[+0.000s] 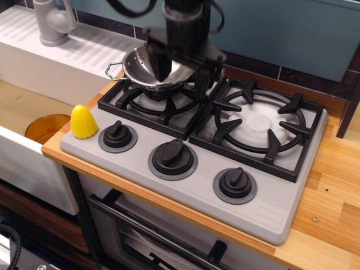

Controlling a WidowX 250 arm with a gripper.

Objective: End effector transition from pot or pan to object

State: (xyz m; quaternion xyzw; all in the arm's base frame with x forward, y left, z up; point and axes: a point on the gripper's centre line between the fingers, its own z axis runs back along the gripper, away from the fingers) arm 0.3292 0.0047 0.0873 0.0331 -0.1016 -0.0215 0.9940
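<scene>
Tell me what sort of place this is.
Most likely a toy kitchen set up for robot trials: a grey two-burner stove with three black knobs, a white sink with a faucet, and an oven door below.

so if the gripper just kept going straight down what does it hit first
Probably the steel bowl: the gripper points down over its right side, so a finger would likely meet the rim or inside wall. Depth is unclear from this one view.

Toy corn cob point(84, 122): bright yellow with ribbed kernel rows; colander bowl point(147, 68): shiny steel dotted with small holes; gripper point(181, 66): black. Stove top point(197, 194): pale grey, carrying black burner grates point(259, 126) and black knobs point(172, 157) on darker grey rings. Counter point(332, 208): light striped wood; dish point(45, 127) in the sink: translucent orange.
</scene>
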